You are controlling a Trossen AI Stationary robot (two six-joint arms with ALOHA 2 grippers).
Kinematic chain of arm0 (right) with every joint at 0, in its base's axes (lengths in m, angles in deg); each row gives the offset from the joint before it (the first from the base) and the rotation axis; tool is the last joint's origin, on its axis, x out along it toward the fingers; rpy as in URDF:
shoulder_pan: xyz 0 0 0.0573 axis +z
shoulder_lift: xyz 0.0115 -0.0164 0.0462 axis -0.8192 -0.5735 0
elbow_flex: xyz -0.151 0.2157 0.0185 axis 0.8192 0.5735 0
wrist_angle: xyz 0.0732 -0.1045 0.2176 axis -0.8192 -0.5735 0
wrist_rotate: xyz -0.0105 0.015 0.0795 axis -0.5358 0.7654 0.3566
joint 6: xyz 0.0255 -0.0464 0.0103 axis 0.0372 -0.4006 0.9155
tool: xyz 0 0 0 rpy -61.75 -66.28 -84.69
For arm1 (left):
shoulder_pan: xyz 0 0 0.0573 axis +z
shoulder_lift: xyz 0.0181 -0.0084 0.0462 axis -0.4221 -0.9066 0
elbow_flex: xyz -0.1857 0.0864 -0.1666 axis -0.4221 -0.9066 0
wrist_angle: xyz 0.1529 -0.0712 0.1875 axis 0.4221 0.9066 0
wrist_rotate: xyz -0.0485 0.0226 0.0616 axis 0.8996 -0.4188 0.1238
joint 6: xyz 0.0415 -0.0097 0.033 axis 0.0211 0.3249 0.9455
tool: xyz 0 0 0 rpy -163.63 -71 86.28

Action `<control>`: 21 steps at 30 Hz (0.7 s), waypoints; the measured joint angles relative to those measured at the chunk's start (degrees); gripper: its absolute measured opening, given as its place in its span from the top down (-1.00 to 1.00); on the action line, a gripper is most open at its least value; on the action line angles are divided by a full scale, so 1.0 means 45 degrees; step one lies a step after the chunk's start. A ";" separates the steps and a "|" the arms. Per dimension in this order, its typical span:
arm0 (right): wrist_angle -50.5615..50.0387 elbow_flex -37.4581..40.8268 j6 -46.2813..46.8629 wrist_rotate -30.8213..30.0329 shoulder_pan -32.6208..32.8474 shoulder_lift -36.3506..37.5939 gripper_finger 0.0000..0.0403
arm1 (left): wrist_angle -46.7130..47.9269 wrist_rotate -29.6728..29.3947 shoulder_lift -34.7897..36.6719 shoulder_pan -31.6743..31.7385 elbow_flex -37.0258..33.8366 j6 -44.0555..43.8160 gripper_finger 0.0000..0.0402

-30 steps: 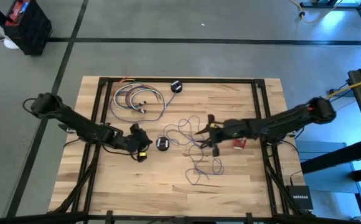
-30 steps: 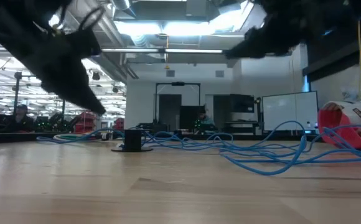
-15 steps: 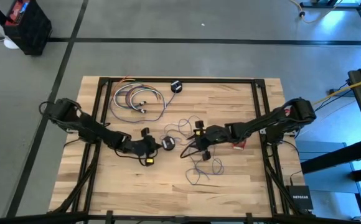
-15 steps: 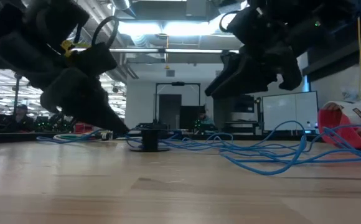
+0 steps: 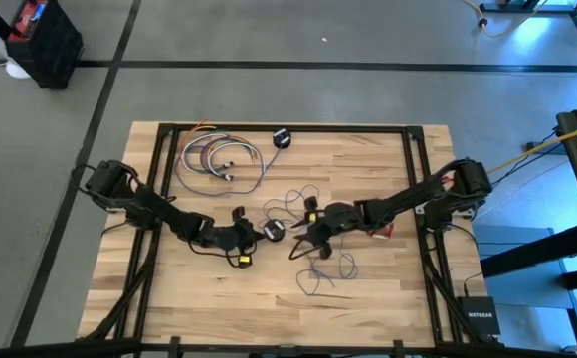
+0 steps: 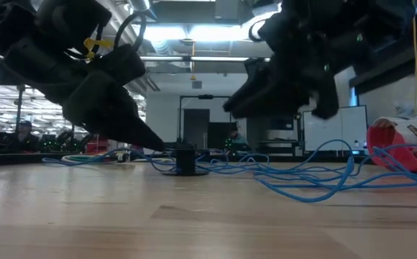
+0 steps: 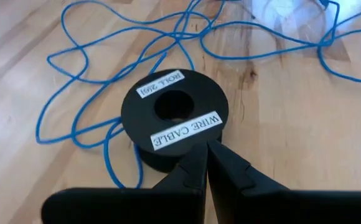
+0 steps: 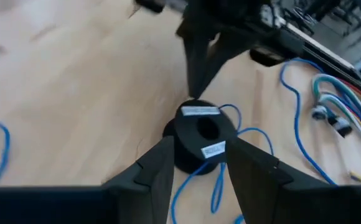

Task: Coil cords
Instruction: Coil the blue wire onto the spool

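While both arms reach toward the middle of the table, the left gripper has its fingers pressed together, their tips touching the near edge of the black spool. Two white labels on the spool's top read "ROLL 2601" and "WIRE CABLE" in the left wrist view. The right gripper sits just right of the spool with its fingers spread apart, both above the table and still short of the spool, which stands on the wood. From the spool the thin blue cord runs right and nearward in loose, tangled loops across the table's centre, passing under the right arm. At table level the loops lie flat on the wood and rise in a small arch at the right. A red-and-white bundle lies to the right of the cord, mostly hidden by the right arm. A coil of multicoloured wires rests at the far left of the table, well apart from the spool, and a second small black spool sits at the far edge
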 joint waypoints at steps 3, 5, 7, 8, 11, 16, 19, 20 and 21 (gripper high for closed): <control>0.0911 0.0000 -0.1345 -0.0394 0.0232 -0.0789 0.26 | 0.0084 -0.0030 0.0000 -0.0215 -0.0005 -0.0477 0.97; 0.1473 0.0000 -0.2389 -0.0807 0.0521 -0.1305 0.26 | 0.0042 -0.0127 0.0000 -0.0368 -0.0005 -0.0513 0.97; 0.2038 0.0000 -0.3522 -0.1388 0.0836 -0.1816 0.26 | 0.0022 -0.0194 0.0000 -0.0507 -0.0005 -0.0746 0.97; 0.2383 0.0000 -0.4196 -0.1752 0.0952 -0.2084 0.26 | 0.0022 -0.0224 0.0000 -0.0579 -0.0005 -0.0969 0.97; 0.3514 -0.0005 -0.5933 -0.3128 0.1183 -0.2792 0.26 | 0.0000 -0.0404 0.0000 -0.0870 -0.0005 -0.1485 0.97; 0.4542 -0.0260 -0.6705 -0.4103 0.1193 -0.3387 0.26 | -0.0034 -0.0926 0.0000 -0.1374 -0.0005 -0.1839 0.97; 0.3914 -0.0770 -0.6708 -0.3891 0.1180 -0.3645 0.26 | -0.0065 -0.1171 0.0005 -0.1548 -0.0005 -0.2028 0.97; 0.3647 -0.0955 -0.6732 -0.3726 0.1193 -0.3730 0.26 | -0.0065 -0.1208 0.0005 -0.1592 -0.0005 -0.2065 0.97; 0.3427 -0.1095 -0.6737 -0.3645 0.1194 -0.3816 0.26 | -0.0062 -0.1210 0.0005 -0.1607 -0.0005 -0.2097 0.97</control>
